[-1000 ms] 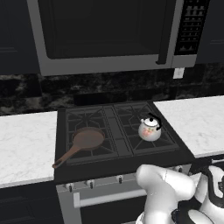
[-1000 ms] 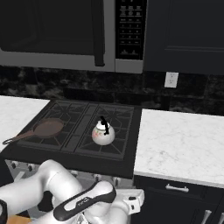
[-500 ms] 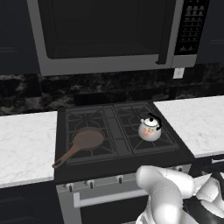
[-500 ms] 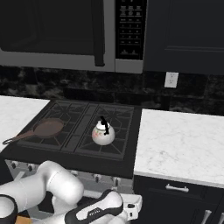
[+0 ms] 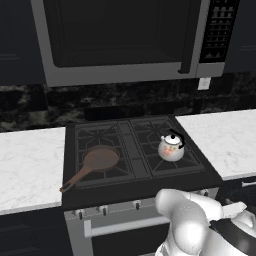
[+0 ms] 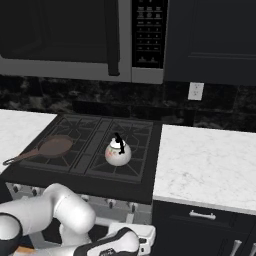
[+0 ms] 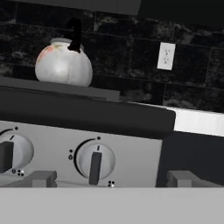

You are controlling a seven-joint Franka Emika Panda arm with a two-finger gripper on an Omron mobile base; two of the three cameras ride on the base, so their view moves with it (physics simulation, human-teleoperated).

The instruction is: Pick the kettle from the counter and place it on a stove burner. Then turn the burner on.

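While the white arm (image 5: 200,227) bends low in front of the range, the microwave (image 5: 130,37) hangs above the stove (image 5: 135,150), which sits between two stretches of white marble surface (image 6: 205,165). From the left base view the stove fills the middle, with the surface running off at 9 o'clock and 3 o'clock of it. On the front right burner (image 5: 170,157) stands the kettle (image 5: 171,147), upright, black handle arched over its top; in the right base view the kettle (image 6: 118,151) sits at the centre of the same grate. A brown frying pan (image 5: 92,165) rests on the front left burner, at 9 o'clock of the kettle and well apart from it, its long handle pointing toward 7 o'clock past the grate edge. A wall outlet (image 6: 195,91) is set in the dark speckled wall at 1 o'clock of the kettle.

Seen from the hand view, the gripper (image 7: 109,180) faces the stove's front panel, its two grey fingertips (image 7: 41,178) standing wide apart and holding nothing. Between them is a round knob (image 7: 95,161), its dark bar upright, with a second knob (image 7: 11,153) at 9 o'clock of it. Up at 11 o'clock sits the kettle (image 7: 64,64).
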